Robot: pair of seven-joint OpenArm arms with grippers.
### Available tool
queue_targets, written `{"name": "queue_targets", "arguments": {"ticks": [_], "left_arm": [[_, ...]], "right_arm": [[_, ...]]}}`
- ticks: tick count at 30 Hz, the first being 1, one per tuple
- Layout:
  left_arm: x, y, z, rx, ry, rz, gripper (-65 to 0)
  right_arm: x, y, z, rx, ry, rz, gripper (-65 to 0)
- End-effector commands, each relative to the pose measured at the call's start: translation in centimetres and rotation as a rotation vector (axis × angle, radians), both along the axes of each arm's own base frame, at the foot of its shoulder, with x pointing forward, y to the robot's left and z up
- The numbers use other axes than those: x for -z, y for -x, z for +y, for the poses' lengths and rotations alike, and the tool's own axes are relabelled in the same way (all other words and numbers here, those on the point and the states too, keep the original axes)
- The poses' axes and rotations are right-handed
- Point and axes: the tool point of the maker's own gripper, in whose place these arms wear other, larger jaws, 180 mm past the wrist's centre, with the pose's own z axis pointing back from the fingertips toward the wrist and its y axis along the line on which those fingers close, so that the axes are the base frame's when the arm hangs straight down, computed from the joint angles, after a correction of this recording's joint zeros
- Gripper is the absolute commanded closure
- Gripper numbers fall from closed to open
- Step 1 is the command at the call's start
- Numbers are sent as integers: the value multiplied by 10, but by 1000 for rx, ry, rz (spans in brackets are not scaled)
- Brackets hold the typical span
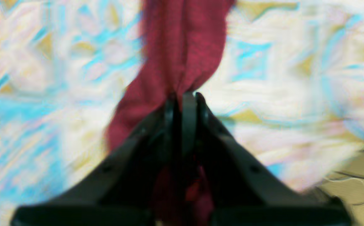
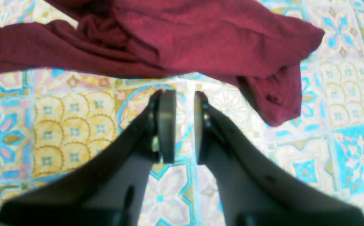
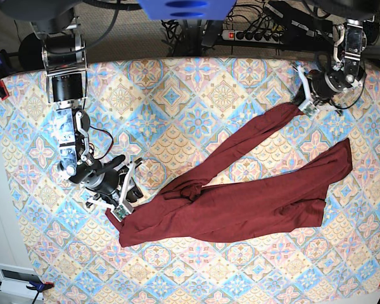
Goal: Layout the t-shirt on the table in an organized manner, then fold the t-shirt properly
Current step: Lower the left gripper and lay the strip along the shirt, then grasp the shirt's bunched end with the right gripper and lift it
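The dark maroon t-shirt [image 3: 240, 209] lies crumpled in a long band across the patterned table [image 3: 177, 95], with one long sleeve stretched up to the far right. My left gripper [image 3: 302, 103] is shut on the end of that sleeve; in the left wrist view the fabric [image 1: 182, 47] is pinched between the closed fingertips of the gripper [image 1: 185, 94], and the view is blurred. My right gripper [image 3: 126, 204] is open and empty beside the shirt's near left corner. In the right wrist view it [image 2: 183, 94] sits just short of the shirt's edge [image 2: 200, 37], over bare tablecloth [image 2: 75, 119].
A power strip and cables [image 3: 259, 31] lie behind the table's far edge. The table's edge and bare floor [image 1: 357, 175] show near my left gripper. A white box [image 3: 16, 275] sits off the near left corner.
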Motion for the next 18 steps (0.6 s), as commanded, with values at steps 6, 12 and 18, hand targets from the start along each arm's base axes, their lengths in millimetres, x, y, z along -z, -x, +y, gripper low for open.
{"name": "queue_targets", "arguments": {"ticks": [6, 12, 18], "left_arm": [[-52, 1, 134, -237, -304, -77, 0], [-70, -3, 152, -292, -309, -142, 0], [-65, -1, 147, -310, -288, -141, 0]], "right_arm": [[-20, -13, -2, 6, -21, -58, -98], [-18, -15, -3, 10, -21, -49, -98], [-13, -11, 5, -18, -6, -34, -98]]}}
